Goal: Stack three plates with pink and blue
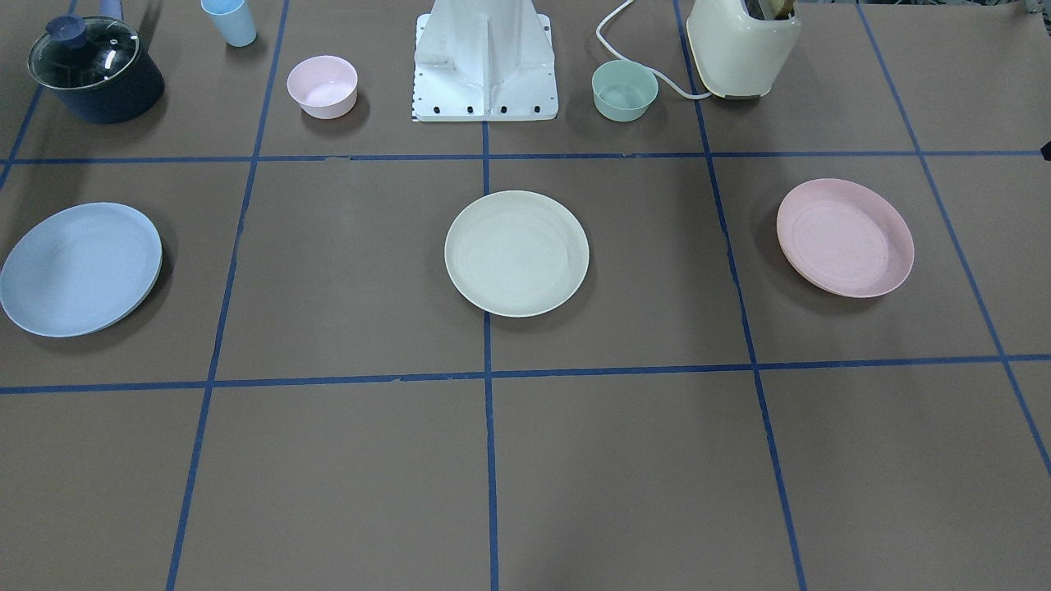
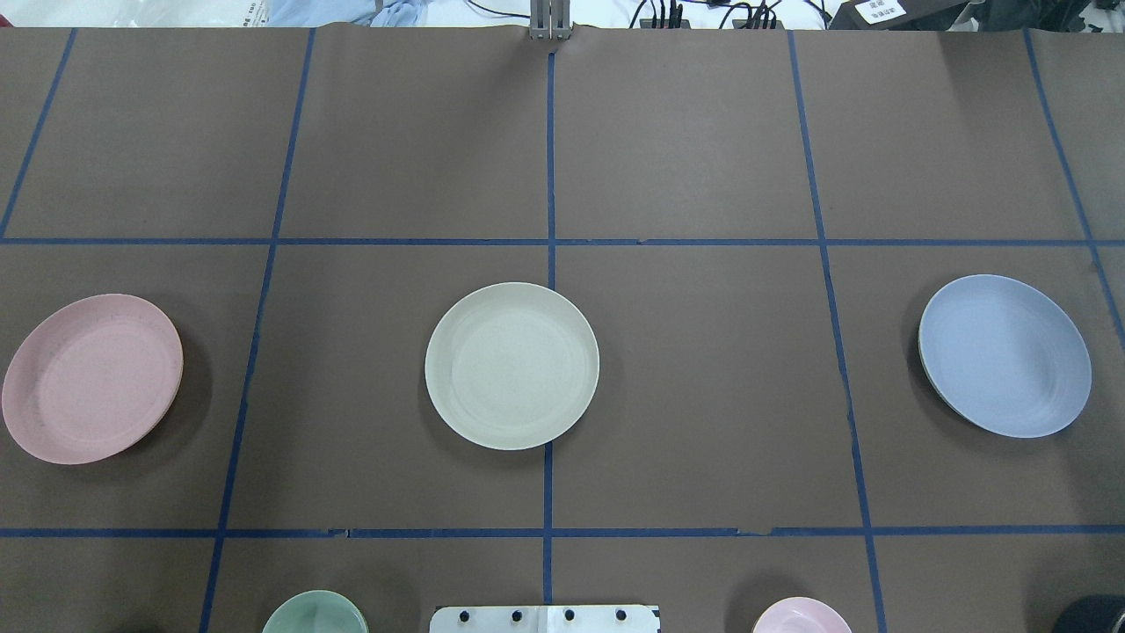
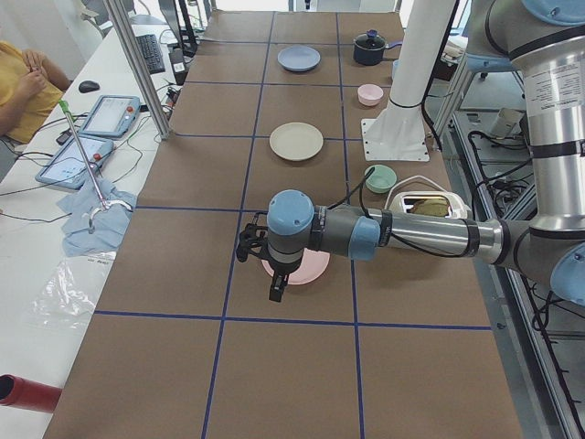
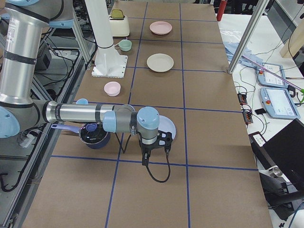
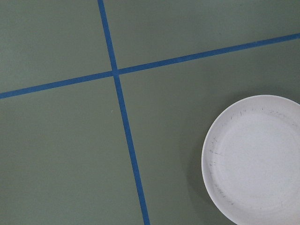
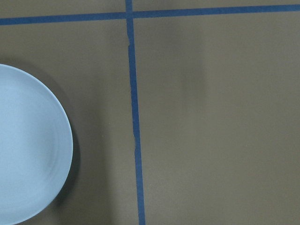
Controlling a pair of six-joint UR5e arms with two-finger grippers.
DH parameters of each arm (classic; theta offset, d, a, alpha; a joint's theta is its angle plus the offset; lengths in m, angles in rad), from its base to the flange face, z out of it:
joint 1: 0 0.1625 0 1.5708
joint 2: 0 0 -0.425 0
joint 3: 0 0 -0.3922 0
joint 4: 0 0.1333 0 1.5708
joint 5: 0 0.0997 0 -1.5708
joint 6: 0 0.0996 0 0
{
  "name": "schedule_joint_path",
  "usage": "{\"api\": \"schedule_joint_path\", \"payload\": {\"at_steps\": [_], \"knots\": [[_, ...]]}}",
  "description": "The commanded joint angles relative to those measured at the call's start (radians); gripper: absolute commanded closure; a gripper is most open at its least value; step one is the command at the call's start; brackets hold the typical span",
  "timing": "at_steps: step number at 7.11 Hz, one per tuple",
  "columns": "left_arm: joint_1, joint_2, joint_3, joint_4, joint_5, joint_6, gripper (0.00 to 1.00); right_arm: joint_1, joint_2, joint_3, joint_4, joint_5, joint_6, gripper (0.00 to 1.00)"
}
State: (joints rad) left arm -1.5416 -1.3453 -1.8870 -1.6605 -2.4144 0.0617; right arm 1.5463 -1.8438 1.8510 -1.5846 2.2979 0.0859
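Exterior front-facing view: the three plates lie in one row across the table [image 1: 345, 460], well apart. The blue plate [image 1: 80, 269] is on the robot's right, the cream plate [image 1: 516, 253] in the middle and the pink plate [image 1: 845, 237] on its left. Nothing is stacked yet, so I judge the task to be at its first step. A pink bowl [image 1: 322, 85] and a green bowl [image 1: 625, 89] stand back by the robot's base, out of the way.

Overhead exterior view: the same row, each plate flat on the table, with no arm in the picture.

Exterior left view: the near arm reaches out over the pink plate, and the left claw [image 3: 251, 247] hangs high beside the plate, touching nothing that I can see. Its jaws are wide apart.

Exterior right view: the right claw [image 4: 164, 137] hangs likewise by the blue plate, apparently empty. It stands wide open too.

Left wrist-mounted view: the pink plate sits low and to the right, off centre.

Right wrist-mounted view: the blue plate lies at the left edge.

The next move likely calls for a claw to shift over a rim, drop, pinch the raised edge, then carry that plate onto the cream one.
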Motion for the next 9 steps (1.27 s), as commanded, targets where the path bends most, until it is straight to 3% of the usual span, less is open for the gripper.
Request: {"api": "schedule_joint_path", "payload": {"at_steps": [1,4,6,7,8,9], "knots": [[0.000,0.000,-0.006,-0.002,-0.011,-0.002,0.00,0.000,-0.002,-0.001,0.000,0.000,0.001,0.00],[-0.002,0.000,-0.066,-0.004,0.000,0.000,0.00,0.001,-0.002,0.019,0.061,0.012,-0.006,0.00],[-0.008,-0.035,-0.060,-0.011,-0.011,-0.043,0.00,0.003,-0.014,0.024,0.289,0.005,0.001,0.00],[-0.035,-0.113,-0.057,-0.036,-0.012,-0.280,0.00,0.003,-0.015,0.025,0.376,0.005,0.005,0.00],[-0.044,-0.186,-0.064,-0.167,-0.002,-0.440,0.00,0.002,-0.003,0.042,0.388,0.006,0.015,0.00],[-0.043,-0.198,-0.002,-0.343,-0.012,-0.448,0.00,0.002,-0.003,0.077,0.388,0.012,0.059,0.00]]}}
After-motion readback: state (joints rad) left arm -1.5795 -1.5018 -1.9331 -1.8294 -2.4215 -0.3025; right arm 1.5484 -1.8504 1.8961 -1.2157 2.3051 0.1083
